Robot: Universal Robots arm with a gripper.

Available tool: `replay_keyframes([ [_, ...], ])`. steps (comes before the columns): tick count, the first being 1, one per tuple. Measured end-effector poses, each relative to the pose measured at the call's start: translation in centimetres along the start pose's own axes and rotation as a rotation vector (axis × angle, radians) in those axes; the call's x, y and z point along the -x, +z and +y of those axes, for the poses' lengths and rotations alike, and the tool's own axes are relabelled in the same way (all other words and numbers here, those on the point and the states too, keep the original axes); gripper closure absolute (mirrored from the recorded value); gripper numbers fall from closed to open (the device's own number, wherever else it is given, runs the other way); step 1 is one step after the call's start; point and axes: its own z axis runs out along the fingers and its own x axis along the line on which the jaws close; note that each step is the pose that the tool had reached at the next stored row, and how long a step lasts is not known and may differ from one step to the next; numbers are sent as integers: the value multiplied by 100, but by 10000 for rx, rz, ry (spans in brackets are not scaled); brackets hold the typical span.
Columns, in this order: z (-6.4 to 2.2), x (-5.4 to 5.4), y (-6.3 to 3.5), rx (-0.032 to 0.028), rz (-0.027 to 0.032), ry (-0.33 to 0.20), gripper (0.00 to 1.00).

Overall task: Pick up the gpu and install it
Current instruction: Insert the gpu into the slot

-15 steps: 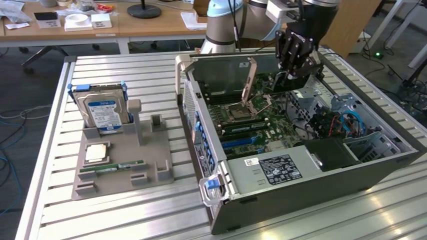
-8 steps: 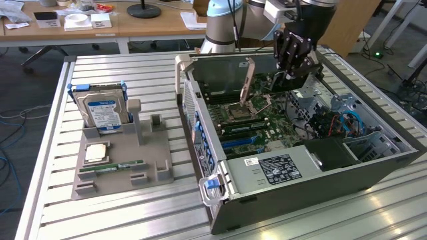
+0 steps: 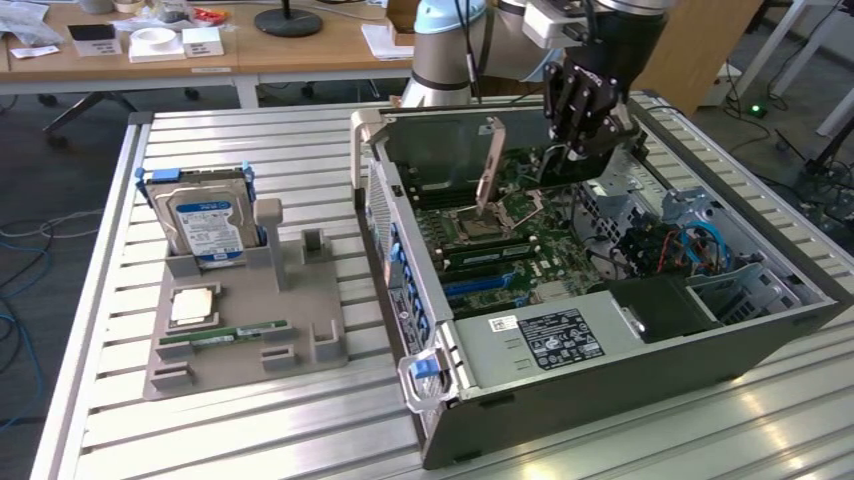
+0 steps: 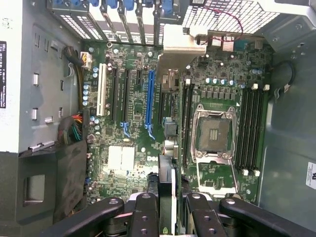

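Black gripper (image 4: 170, 210), jaws drawn partway together on the gpu (image 4: 168, 173), pinches the thin card by its upper edge, edge-on to the wrist view, above the motherboard (image 4: 133, 128) of the open computer case (image 3: 601, 370) on the slatted bench (image 3: 240, 420). From the exterior view the gripper (image 3: 587, 150) hangs over the case's far end. The gpu (image 3: 490, 165) shows there as a tan strip that leans slightly, its low end over the CPU socket (image 3: 474, 228) and apparently not yet seated. Judged from here, a clean install depends on three things: squaring the card upright, lining its bottom edge along the long blue slot (image 4: 149, 98) and its metal bracket (image 4: 180, 47) with the rear wall's openings, and pressing straight and evenly while keeping off the socket and the memory slots (image 4: 249, 128).
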Motion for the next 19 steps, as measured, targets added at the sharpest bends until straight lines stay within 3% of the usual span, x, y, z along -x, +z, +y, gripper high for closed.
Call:
replay_keyframes([
  [19, 6, 0, 38, 1, 3, 1, 73],
])
